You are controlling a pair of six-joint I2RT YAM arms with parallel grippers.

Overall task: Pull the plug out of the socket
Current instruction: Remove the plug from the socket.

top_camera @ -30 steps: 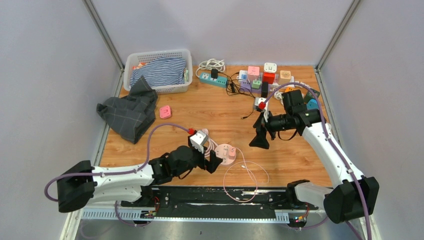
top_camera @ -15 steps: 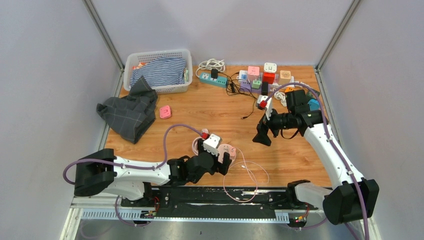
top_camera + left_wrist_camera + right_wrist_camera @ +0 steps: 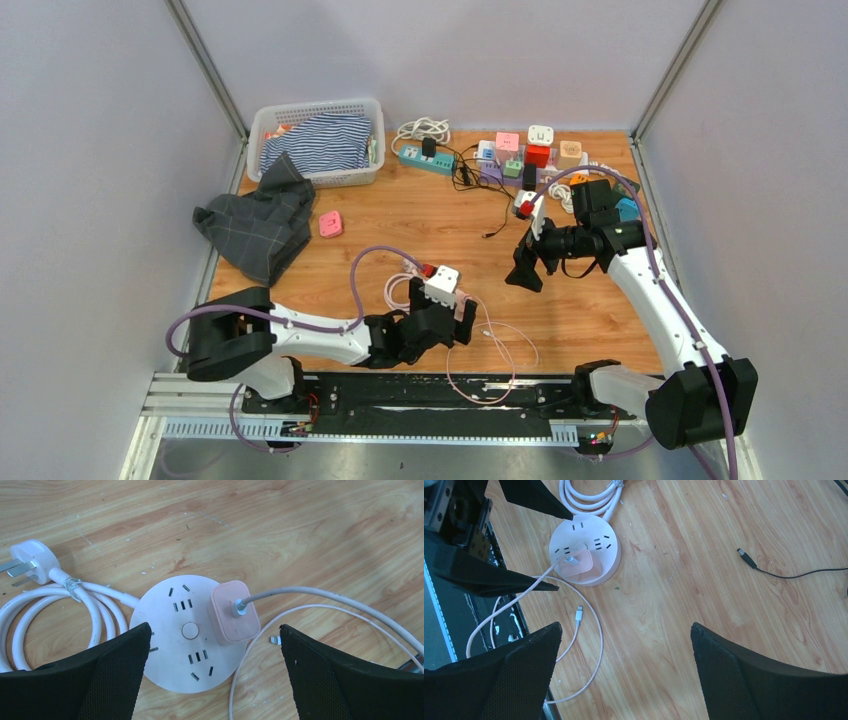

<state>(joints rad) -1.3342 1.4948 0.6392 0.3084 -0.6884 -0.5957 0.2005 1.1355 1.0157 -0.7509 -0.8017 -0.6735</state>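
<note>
- My left claw (image 3: 214, 629) hangs wide open over the round socket (image 3: 186, 630), one finger above each side, gripping nothing.
- The pink plug (image 3: 234, 612) sits seated at the socket's rim, its charging cable (image 3: 325, 597) running off across the wooden surface (image 3: 300, 530).
- A coiled white cord (image 3: 60, 610) crowds the socket's opposite side; bare wood lies beyond.
- The socket rests near the surface's near edge.
- My right claw (image 3: 625, 626), also spread open and empty, hovers over bare wood, well apart.
</note>
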